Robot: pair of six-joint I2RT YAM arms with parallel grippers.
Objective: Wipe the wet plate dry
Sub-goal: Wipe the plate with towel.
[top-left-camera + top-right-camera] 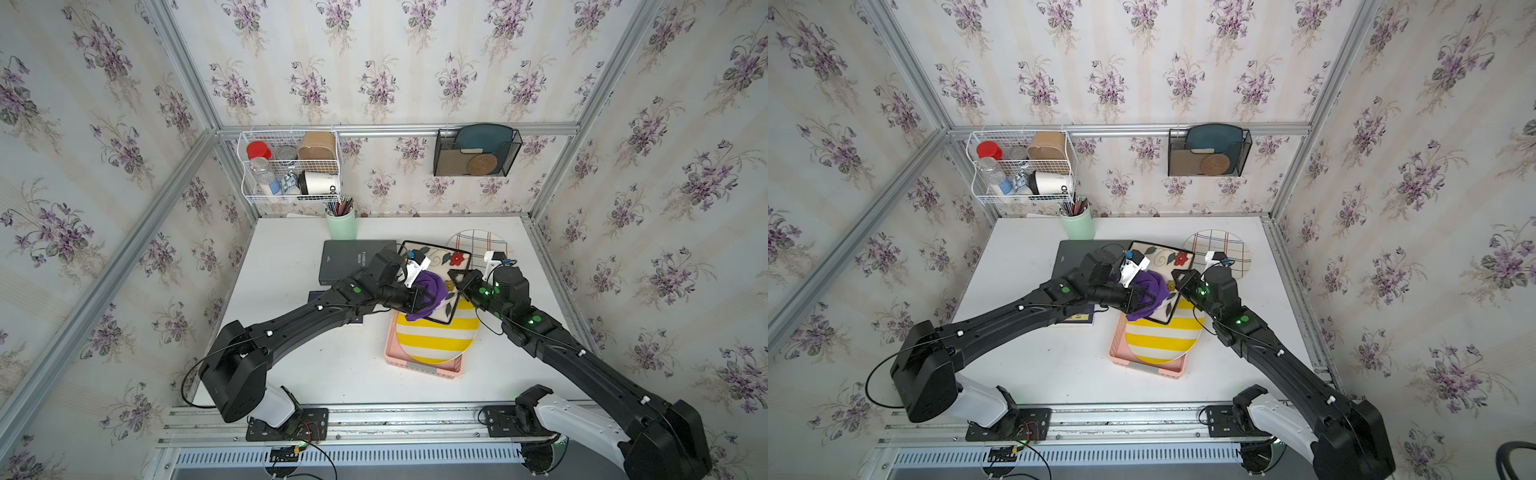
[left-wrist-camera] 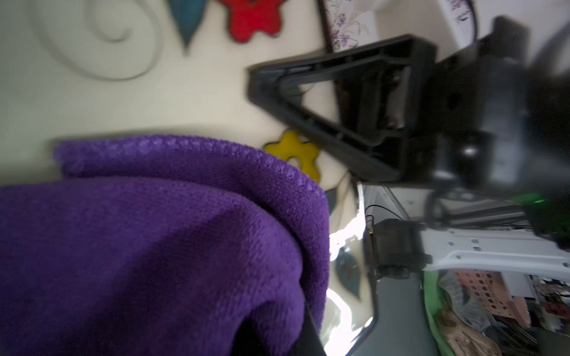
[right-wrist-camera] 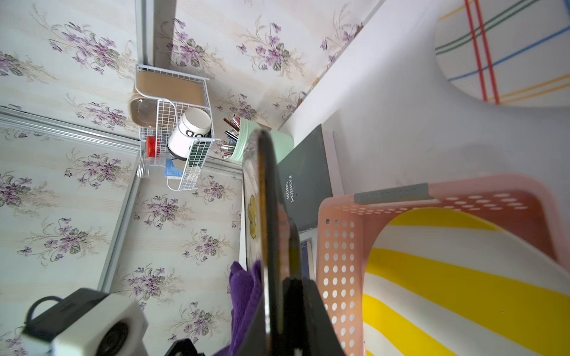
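The flowered plate (image 1: pixel 440 257) is held clear of the table (image 1: pixel 311 365) between the two arms, its lower corner over the yellow striped plate (image 1: pixel 436 336) that lies in the pink basket (image 1: pixel 415 365). The right end effector (image 1: pixel 457 277) grips the flowered plate at its right edge. In the right wrist view its fingers (image 3: pixel 305 311) are pressed together on the dark rim of the plate (image 3: pixel 268 200), which is seen edge-on there.

The left end effector (image 1: pixel 419 297) comes in from the other side, closed tight on a bunched purple cloth (image 1: pixel 432 286). The cloth lies against the patterned face of the plate, covering its lower left part in both top views. In the left wrist view the cloth (image 2: pixel 172 240) fills the foreground, just beside the plate's yellow flower, with the right end effector (image 2: pixel 277 92) close by on the same face.
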